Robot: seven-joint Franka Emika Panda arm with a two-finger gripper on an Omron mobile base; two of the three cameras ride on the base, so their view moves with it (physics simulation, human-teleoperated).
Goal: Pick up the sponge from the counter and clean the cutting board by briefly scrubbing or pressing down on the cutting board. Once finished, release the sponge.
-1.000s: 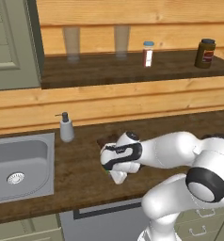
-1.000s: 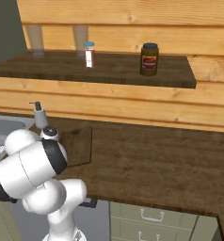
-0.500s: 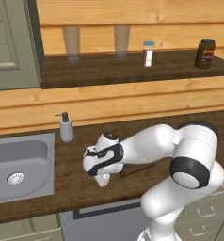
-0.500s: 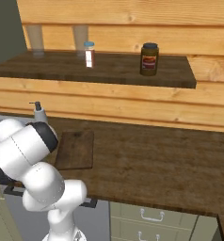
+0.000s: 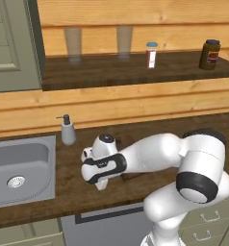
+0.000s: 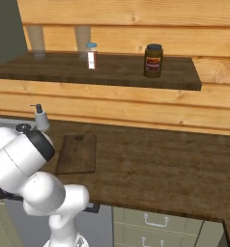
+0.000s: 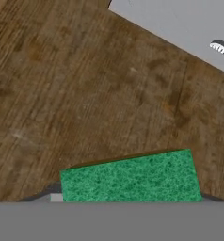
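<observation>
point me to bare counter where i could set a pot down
Widest bare stretch: the dark-brown wood-grain counter right of the flat dark wooden cutting board. Crowded: between the steel sink and board, where the white soap dispenser, arm and green sponge are.

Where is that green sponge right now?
In the hand view the sponge is held between my gripper fingers above the dark wooden counter, right in front of the camera, with a corner of the steel sink beyond it.

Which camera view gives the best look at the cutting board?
The right base view: the cutting board lies whole and unobstructed on the counter. In the left base view the arm hides nearly all of it.
</observation>
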